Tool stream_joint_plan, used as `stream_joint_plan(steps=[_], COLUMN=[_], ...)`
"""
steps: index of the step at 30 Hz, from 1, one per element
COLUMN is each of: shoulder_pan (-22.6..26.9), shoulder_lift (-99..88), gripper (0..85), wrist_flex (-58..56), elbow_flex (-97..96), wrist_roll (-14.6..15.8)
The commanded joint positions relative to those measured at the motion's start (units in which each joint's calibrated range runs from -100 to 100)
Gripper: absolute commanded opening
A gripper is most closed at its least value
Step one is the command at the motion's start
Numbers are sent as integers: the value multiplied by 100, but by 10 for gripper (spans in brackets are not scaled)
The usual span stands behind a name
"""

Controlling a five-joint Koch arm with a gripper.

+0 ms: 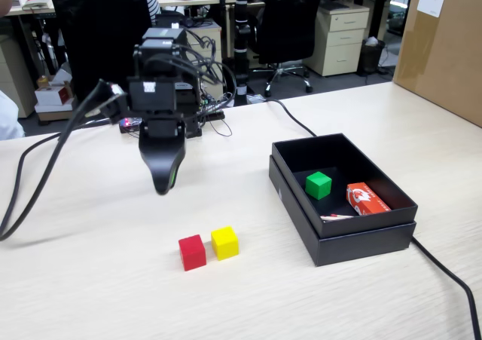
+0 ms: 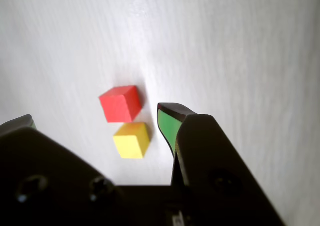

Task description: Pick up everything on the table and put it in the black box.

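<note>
In the fixed view, the black claw (image 1: 161,183) hangs tips-down above the pale beige wood-grain desk (image 1: 90,280), touching nothing. Its two jaws overlap from this angle, so only one dark tapered tip with a thin green edge shows. Below the claw and a little to its right lie the small solid red cube (image 1: 192,252) and the small solid yellow cube (image 1: 225,243), side by side and just about touching, red on the left. Well to the right of the claw sits the shallow matte black cardboard box (image 1: 354,243) with its nested double rim. Inside it rests the small solid green cube (image 1: 318,185), and beside that, further right, a red-orange printed packet (image 1: 366,199) with white marks. A black cable (image 1: 450,277) runs off the box's near right corner. A big brown cardboard carton (image 1: 444,50) stands far to the right.

In the wrist view, the claw (image 2: 95,118) fills the lower frame with its jaws spread apart: one green-faced tip at centre right, the other just peeking in at the left edge. Nothing is between them. The red cube (image 2: 119,103) and yellow cube (image 2: 132,140) lie on the desk (image 2: 240,45) in the gap ahead of the jaws, red further out, yellow nearer, just beside the green-faced tip.
</note>
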Motion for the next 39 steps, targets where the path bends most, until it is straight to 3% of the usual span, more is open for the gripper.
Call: stream_joint_plan(steps=[1,8,29,35,39], shoulder_pan=[-24,59,215,215,200], shoulder_lift=[849,2432,2972,3155,3224], gripper=[476,471,431,390,233], wrist_flex=[85,85,16,-105,-105], elbow_flex=[1180,2422,2078,2096,2177], wrist_roll=[-161,-440,-474,-493,-488])
